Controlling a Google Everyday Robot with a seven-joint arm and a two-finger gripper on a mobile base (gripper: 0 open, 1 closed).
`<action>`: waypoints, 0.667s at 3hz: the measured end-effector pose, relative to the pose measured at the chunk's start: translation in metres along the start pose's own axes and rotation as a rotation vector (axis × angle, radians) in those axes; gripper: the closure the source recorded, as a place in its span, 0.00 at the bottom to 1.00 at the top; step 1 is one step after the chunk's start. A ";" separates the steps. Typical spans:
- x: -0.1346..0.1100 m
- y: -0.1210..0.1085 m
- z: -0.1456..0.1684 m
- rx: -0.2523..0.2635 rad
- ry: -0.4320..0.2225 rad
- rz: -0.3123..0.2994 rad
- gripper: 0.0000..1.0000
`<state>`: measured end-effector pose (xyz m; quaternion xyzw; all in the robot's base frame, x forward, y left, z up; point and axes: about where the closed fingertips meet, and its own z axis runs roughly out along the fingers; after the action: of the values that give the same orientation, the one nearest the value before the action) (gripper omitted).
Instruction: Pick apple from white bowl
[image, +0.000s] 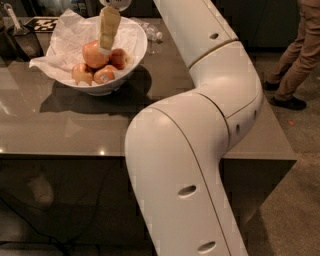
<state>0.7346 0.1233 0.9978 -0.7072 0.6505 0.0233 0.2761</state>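
Note:
The white bowl (137, 59), lined with crumpled white paper, stands at the back left of the grey-brown table (75, 125). The apple (93, 54), the largest, red-orange, lies on top of the pile in it. A smaller deep-red apple (120, 58) lies to its right. A small apple with a white sticker (104, 76) and another pale one (81, 73) lie in front. My gripper (106, 48) reaches down towards the bowl from above. Its tip is still above the apples.
My white arm (200, 125) bends across the table's right half and fills the foreground. A person's legs (295, 55) stand on the floor at the right. A dark object (25, 42) sits left of the bowl and a clear bottle (153, 35) behind it.

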 end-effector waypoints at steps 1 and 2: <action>0.002 0.003 0.027 -0.050 -0.024 0.021 0.00; 0.008 0.006 0.057 -0.105 -0.059 0.063 0.00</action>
<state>0.7484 0.1394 0.9443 -0.6990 0.6618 0.0869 0.2568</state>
